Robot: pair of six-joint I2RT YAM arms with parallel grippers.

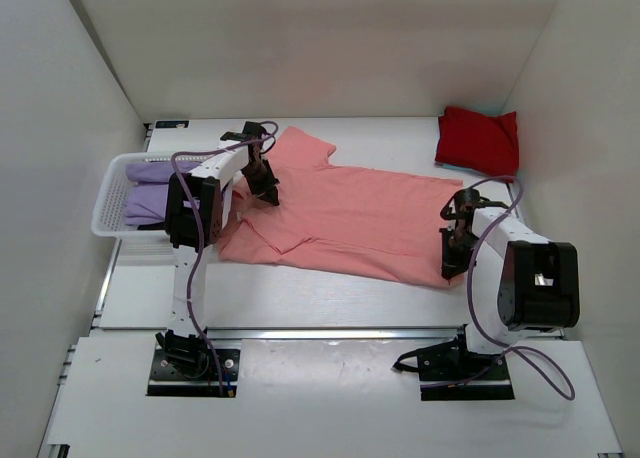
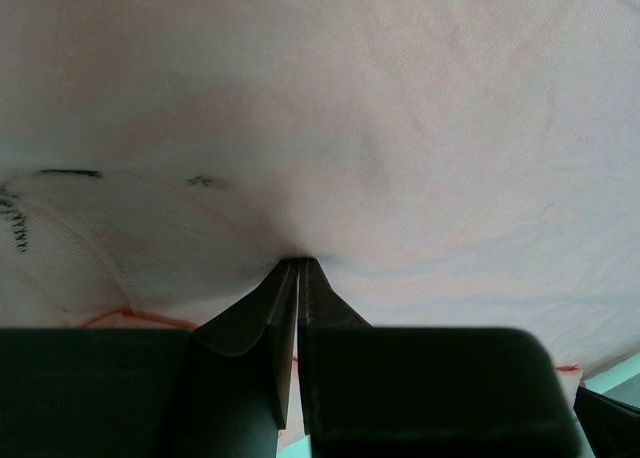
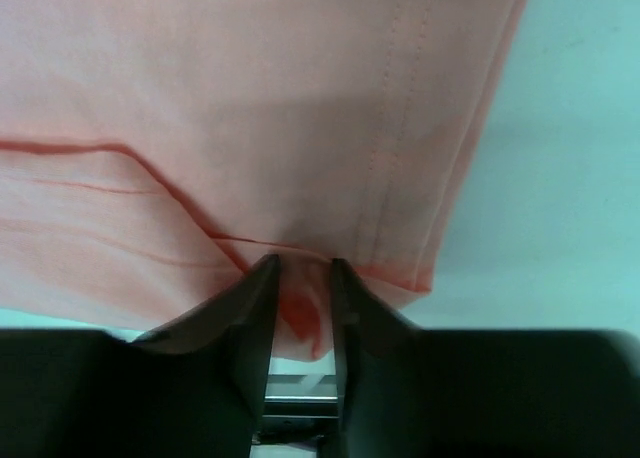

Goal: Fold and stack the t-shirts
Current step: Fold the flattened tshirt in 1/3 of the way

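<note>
My pincers at the salmon-pink t-shirt (image 1: 350, 213).
My left pincer (image 2: 300, 261) pinches cloth at nine o'clock; my right pincer (image 3: 300, 263), slightly spread, straddles the hem at four o'clock.

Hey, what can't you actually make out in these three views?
Top view: the left arm covers some lavender shirts in the basket; count unclear.
Left wrist view: black marks on the salmon-pink shirt are blurred, unreadable.
Right wrist view: the right gripper hides the shirt's edge beneath it.
</note>
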